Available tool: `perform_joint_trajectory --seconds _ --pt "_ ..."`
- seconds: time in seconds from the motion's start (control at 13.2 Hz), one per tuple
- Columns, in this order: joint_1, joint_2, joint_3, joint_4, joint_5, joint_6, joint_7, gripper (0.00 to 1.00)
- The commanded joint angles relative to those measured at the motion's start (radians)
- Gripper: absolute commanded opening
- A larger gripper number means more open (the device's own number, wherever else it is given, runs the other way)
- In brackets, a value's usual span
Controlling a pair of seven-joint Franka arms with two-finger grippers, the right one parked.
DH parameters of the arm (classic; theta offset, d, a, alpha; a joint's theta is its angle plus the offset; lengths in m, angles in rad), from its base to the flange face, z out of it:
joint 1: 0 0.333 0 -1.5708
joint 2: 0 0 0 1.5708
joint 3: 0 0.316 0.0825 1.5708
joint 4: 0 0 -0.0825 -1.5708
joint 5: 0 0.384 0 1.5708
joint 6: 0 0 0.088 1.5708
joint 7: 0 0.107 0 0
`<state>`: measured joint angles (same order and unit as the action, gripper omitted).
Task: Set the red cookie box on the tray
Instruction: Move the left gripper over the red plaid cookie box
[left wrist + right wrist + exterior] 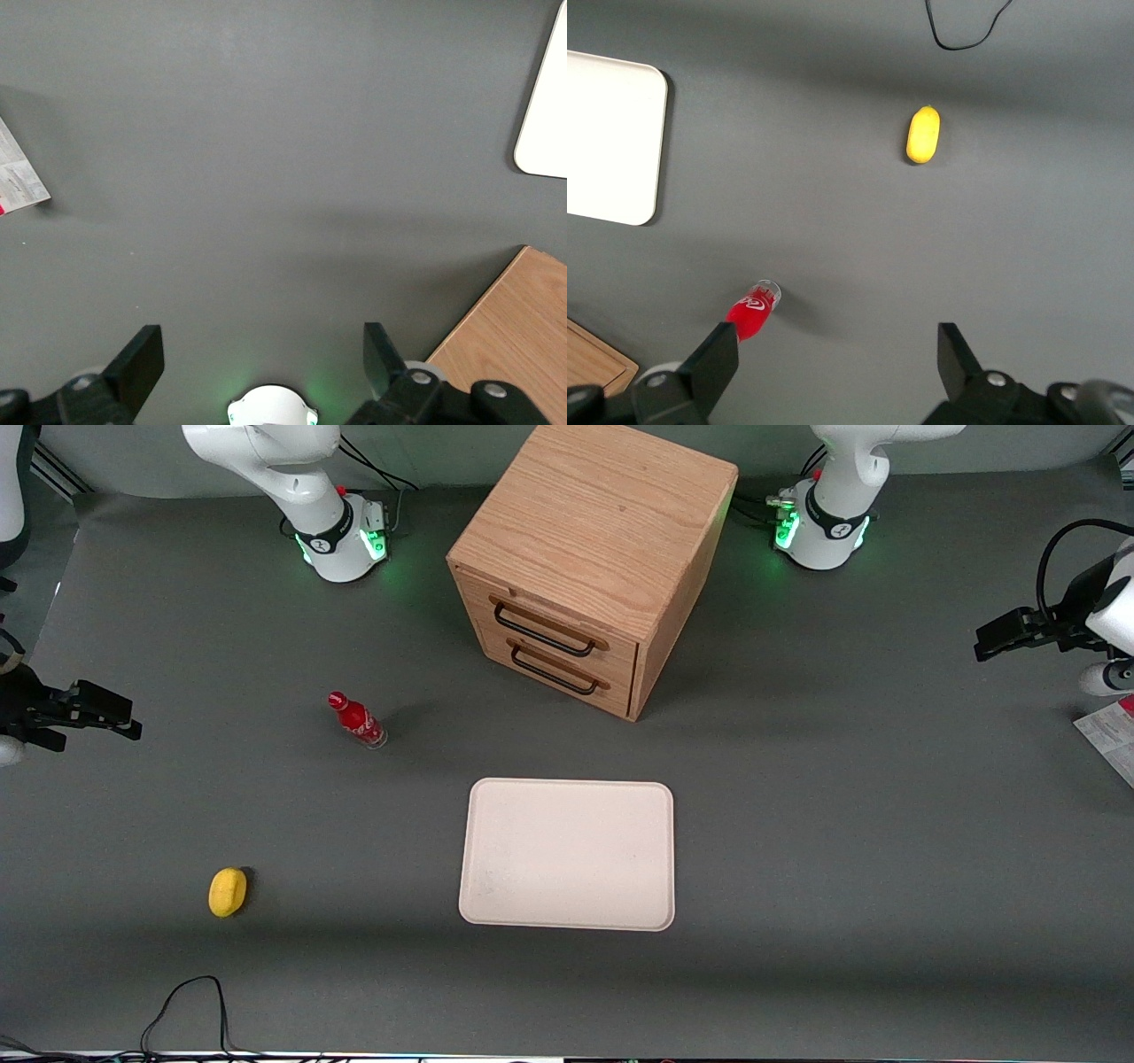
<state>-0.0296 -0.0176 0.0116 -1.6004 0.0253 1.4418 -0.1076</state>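
The red cookie box [1112, 737] lies flat at the working arm's end of the table. The picture's edge cuts it, so only a whitish-grey panel with a red strip shows. One corner of it also shows in the left wrist view [18, 180]. My left gripper [982, 645] hangs open and empty above the bare mat, near the box and a little farther from the front camera. In the left wrist view the gripper [261, 359] has nothing between its fingers [142, 363]. The cream-white tray [567, 855] lies empty mid-table, and its edge shows in the left wrist view [545, 106].
A wooden drawer cabinet [594, 558] stands farther from the front camera than the tray. A small red bottle [356, 720] and a yellow lemon [228, 891] sit toward the parked arm's end. A black cable [190, 1001] lies near the front edge.
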Motion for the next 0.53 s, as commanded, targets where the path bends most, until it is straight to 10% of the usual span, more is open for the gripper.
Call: perform_joint_trajectory --seconds 0.0,0.45 --pt "-0.024 0.008 0.024 0.02 -0.001 -0.003 0.011 1.0" --pt "-0.021 0.01 0.025 0.03 0.008 -0.021 -0.037 1.0"
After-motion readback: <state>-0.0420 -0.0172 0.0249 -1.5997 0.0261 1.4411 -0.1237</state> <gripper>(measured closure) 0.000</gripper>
